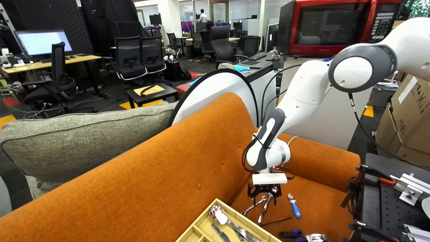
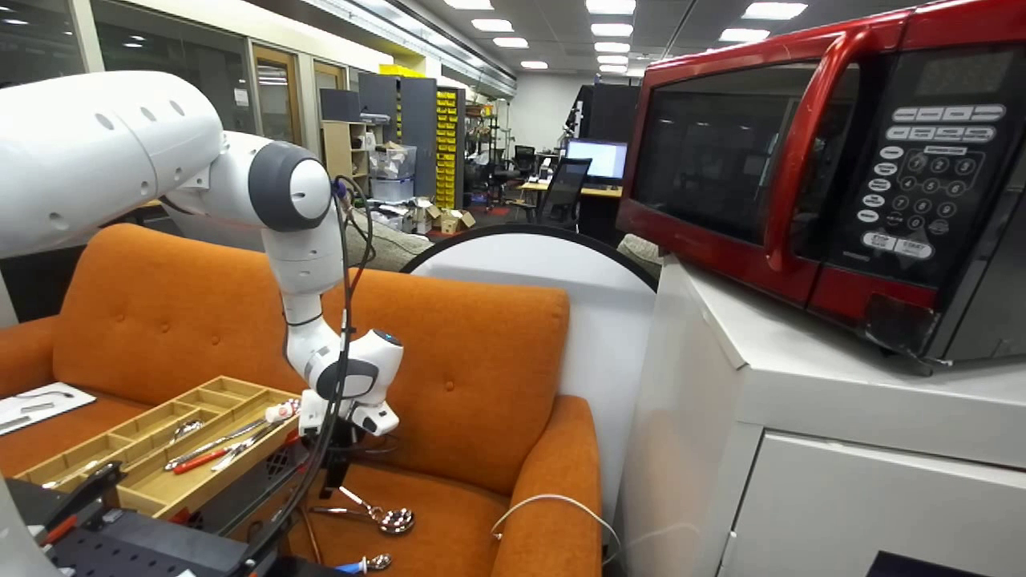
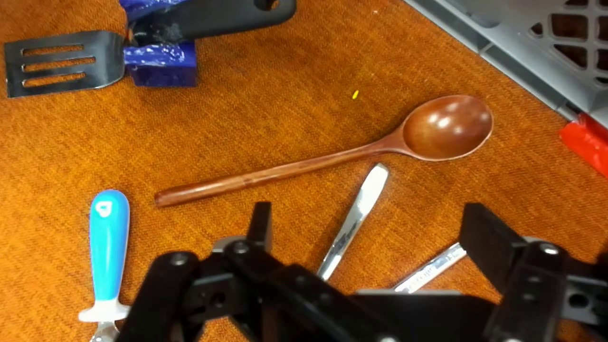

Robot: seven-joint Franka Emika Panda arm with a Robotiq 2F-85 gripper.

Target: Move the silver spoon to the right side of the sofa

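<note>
Judged from the poise, at the gripping step, with nothing yet lifted. Hanging over the sofa with the gripper spread wide apart and clamped on nothing.

Find the spoon just below the gripper, lying on the sofa with its head towards the armrest. In the wrist view, note two silver handles fanned out beneath the gripper, too close for a careless grab. Hard to match either handle to the spoon there, with the heads hidden; check against both exterior views before choosing.

Avoid closing at the present angle: likely to sweep both handles together. Turn a little first, so as to straddle a single handle squarely, then sink slowly until just short of the sofa. Pinch gently and centrally, given thin, shiny metal apt to twist in an off-centre hold. Steer clear of the wooden spoon, lying just beside one handle's tip, and of the blue spoon. Lift straight up, free of the other handle, carry low towards the armrest, by best guess the "right side", and lower flat before letting go
</note>
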